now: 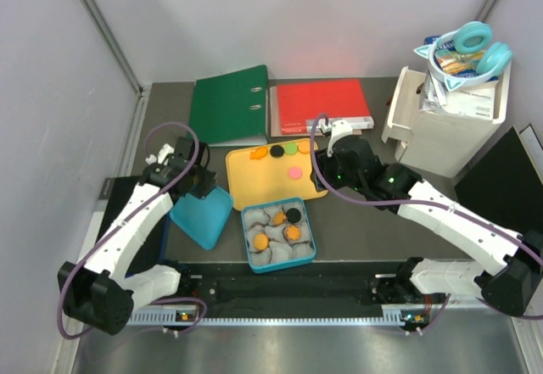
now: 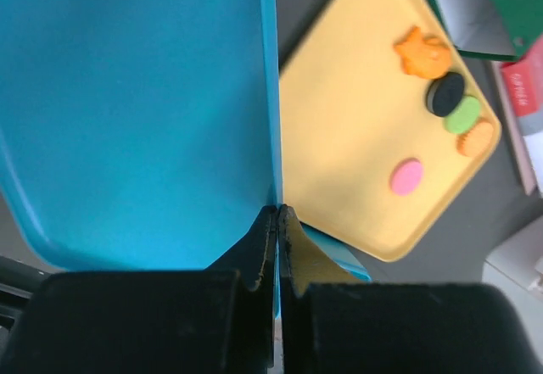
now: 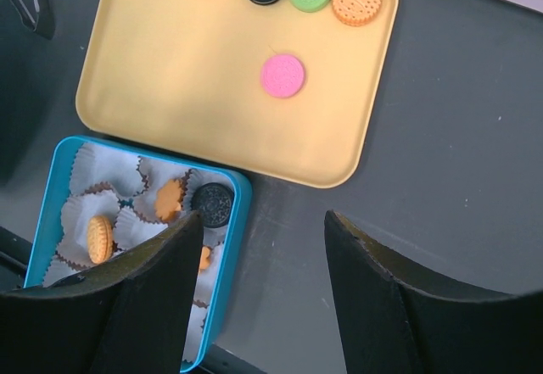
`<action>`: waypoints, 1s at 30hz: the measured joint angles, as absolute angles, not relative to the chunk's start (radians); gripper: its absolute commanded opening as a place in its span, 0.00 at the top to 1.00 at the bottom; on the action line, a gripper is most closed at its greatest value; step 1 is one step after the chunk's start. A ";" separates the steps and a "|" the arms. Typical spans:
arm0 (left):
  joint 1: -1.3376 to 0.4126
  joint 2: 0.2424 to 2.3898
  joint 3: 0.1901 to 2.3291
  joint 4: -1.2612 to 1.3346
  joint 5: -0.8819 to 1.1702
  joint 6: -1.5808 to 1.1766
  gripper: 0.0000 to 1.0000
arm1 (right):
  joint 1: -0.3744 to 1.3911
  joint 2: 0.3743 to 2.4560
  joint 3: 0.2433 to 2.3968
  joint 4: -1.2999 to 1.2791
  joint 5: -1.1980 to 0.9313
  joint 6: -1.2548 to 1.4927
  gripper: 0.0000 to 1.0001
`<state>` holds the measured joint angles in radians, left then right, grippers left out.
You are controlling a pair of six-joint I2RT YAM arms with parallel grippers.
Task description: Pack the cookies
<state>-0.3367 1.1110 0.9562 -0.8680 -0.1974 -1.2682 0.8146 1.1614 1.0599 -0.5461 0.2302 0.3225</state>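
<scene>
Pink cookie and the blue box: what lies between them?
Only bare yellow tray between the pink cookie and blue box, seen in the right wrist view.

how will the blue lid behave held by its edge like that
The lid looks like thin smooth plastic, so it is probably light and fairly stiff, though it may flex slightly. The left gripper pinches only its rim, so it could pivot or slip. Flat with rounded corners, it is unlikely to roll.
</scene>
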 measured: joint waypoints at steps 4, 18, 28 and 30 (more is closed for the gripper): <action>-0.337 1.108 1.061 -0.903 -0.194 -1.243 1.00 | 0.815 1.164 1.066 -0.551 0.225 0.326 0.41; -0.342 1.316 1.431 -0.884 -0.088 -0.979 1.00 | 0.814 1.191 1.174 -0.559 0.135 0.352 0.40; -0.525 1.560 1.584 -0.872 0.075 -0.669 1.00 | 0.620 1.195 1.254 -0.516 -0.034 0.471 0.39; -0.582 1.574 1.609 -0.900 0.079 -0.595 1.00 | 0.527 1.196 1.258 -0.511 -0.080 0.518 0.39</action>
<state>-0.5823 1.5742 1.6089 -0.8997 0.0788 -0.5953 0.5266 1.1965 1.2579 -0.5114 -0.0795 0.5182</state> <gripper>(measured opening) 0.010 0.604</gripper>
